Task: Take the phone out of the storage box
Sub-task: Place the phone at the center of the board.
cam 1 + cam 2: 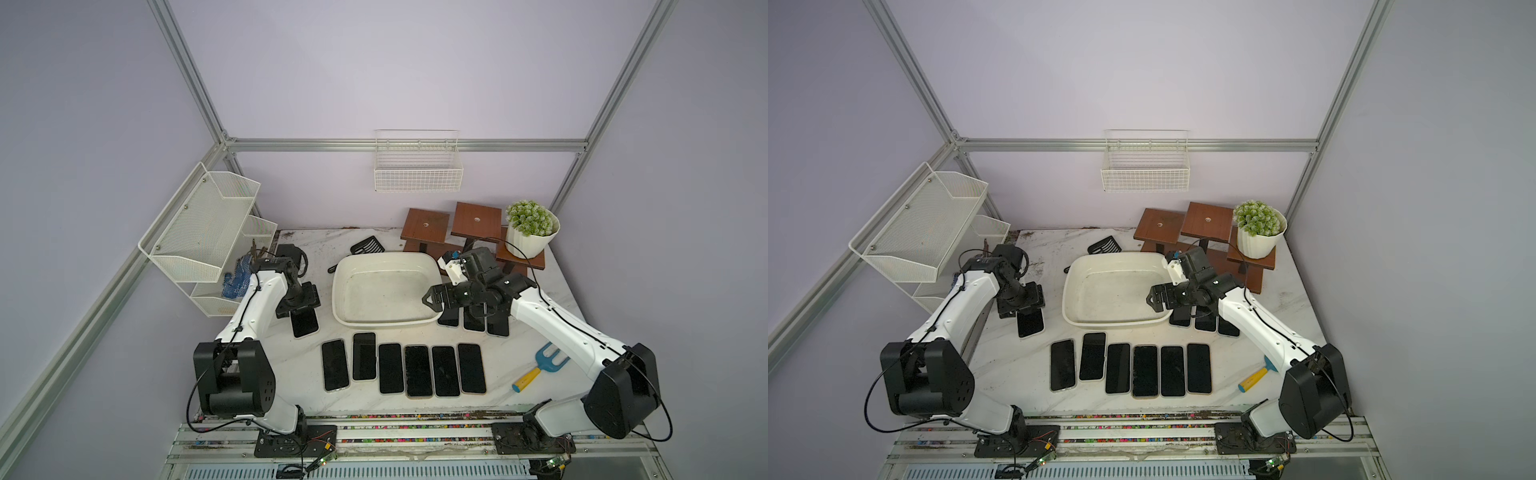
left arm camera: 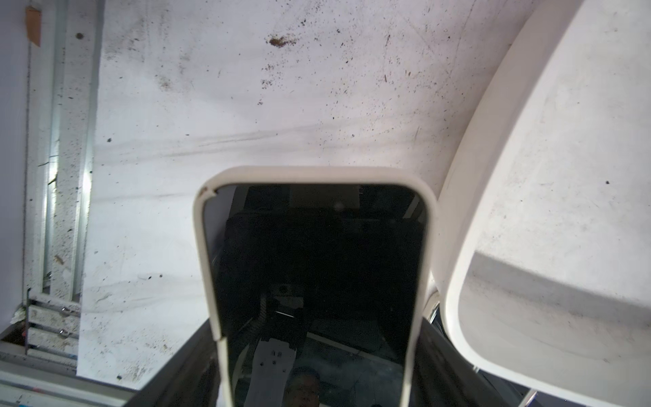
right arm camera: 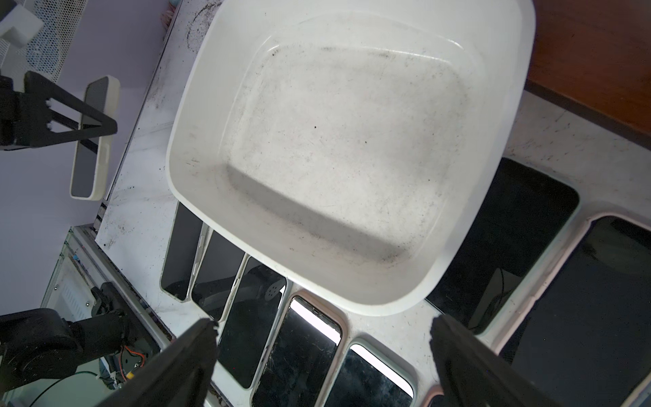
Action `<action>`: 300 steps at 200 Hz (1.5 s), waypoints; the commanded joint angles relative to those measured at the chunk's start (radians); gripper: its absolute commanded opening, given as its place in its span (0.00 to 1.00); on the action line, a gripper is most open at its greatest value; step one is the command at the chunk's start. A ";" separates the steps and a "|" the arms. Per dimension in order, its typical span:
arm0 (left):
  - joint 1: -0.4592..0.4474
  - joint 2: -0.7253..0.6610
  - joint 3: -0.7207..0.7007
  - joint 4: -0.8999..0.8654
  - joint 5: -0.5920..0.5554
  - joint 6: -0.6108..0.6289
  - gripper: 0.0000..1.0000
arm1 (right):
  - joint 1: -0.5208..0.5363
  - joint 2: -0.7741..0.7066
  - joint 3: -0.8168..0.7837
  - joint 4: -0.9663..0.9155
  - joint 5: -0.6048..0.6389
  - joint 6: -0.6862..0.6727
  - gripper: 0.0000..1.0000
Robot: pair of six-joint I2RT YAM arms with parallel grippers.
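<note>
box [image 1: 376,286]: white tub, upright at the middle of the table [image 1: 286,370]. its whole floor is in view, soiled with dark specks and a grey film.

phone [image 2: 313,267]: white case, dark screen up, outside the box, just beside its left wall. the case shows a crack near one corner in the left wrist view.

left gripper [image 1: 300,311]: closed on the phone across its width, a dark finger against each long side. the phone's free end sticks out toward the near edge of the table. the phone hangs clear above the table.

right gripper [image 1: 432,298]: jaws wide, nothing between them. it hangs over the box's near right corner, pointing across the box. in the right wrist view its fingers [image 3: 190,356] frame the near rim.

six phones [image 1: 417,370]: flat, screens up, side by side in a row on the table in front of the box. the second from the left sits a little further back than the rest.

three phones [image 1: 473,325]: flat on the table just right of the box, partly hidden under the right arm.

table: marbled white, strewn with dark crumbs around the box.
</note>
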 commanded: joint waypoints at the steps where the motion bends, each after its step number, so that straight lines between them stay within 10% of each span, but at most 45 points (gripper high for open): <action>1: 0.006 0.063 -0.002 0.104 0.021 0.018 0.42 | 0.006 -0.043 -0.015 -0.011 0.028 -0.004 0.99; 174: -0.022 0.353 0.021 0.270 0.107 -0.035 0.43 | 0.006 -0.189 -0.095 -0.122 0.119 -0.005 0.99; 300: -0.049 0.332 0.001 0.274 0.117 -0.091 0.92 | 0.006 -0.211 -0.113 -0.118 0.113 -0.004 0.99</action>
